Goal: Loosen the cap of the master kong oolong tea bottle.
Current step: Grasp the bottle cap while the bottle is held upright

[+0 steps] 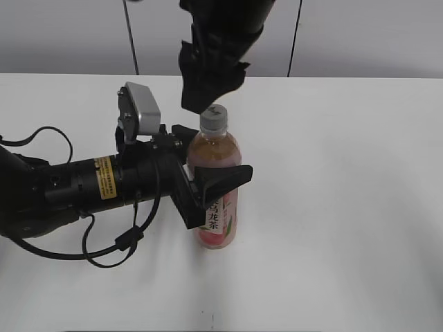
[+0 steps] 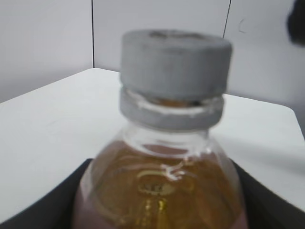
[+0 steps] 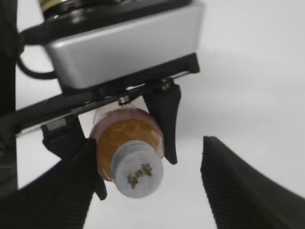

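The master kong oolong tea bottle (image 1: 216, 187) stands upright on the white table, with amber tea and a pink label. My left gripper (image 1: 208, 190) is shut on its body from the left. The bottle fills the left wrist view (image 2: 162, 191), with its cap (image 2: 174, 62) above it. The white cap (image 1: 213, 119) tops the bottle. My right gripper (image 1: 201, 97) hangs just above and behind the cap, open. In the right wrist view its fingers (image 3: 143, 191) are spread wide, with the cap (image 3: 137, 173) nearer the left finger and touching neither.
The white table (image 1: 346, 207) stretches around the bottle. The left arm's black body and cables (image 1: 62, 200) are held above the table at the left. A grey wall (image 1: 360, 34) runs behind the table's far edge.
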### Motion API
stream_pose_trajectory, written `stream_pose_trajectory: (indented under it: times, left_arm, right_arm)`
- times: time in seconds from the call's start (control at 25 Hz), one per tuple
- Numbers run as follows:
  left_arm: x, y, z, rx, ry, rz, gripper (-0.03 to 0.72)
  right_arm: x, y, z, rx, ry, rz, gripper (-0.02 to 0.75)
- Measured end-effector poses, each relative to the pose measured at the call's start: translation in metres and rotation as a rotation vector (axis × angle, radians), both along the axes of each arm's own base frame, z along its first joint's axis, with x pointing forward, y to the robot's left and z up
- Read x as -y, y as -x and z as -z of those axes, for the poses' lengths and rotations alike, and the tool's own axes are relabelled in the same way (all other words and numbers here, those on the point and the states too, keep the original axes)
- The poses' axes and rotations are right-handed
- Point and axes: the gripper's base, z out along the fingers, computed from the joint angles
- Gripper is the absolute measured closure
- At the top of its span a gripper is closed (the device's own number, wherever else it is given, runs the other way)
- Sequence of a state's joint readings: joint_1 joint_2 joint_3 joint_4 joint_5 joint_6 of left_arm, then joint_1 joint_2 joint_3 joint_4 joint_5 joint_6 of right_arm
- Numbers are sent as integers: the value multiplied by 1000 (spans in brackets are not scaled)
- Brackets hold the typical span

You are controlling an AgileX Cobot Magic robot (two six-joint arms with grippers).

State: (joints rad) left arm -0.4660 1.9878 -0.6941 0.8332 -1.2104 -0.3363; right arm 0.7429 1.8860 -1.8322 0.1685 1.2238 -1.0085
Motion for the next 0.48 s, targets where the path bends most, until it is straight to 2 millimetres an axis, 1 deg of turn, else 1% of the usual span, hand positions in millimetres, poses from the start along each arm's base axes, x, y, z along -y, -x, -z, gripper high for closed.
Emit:
stream_pose_trajectory:
  times: [0.12,0.24,0.48]
  left_arm:
    - [0,0,0,0,0,0,231]
    - [0,0,0,0,0,0,231]
    - [0,0,0,0,0,0,231]
  right_arm:
    - [0,-3,-11,-58,-60,255,220]
    - [1,-4,-13,-121,-101,445,220]
    - [1,-5,-12,-237,-157,737,219]
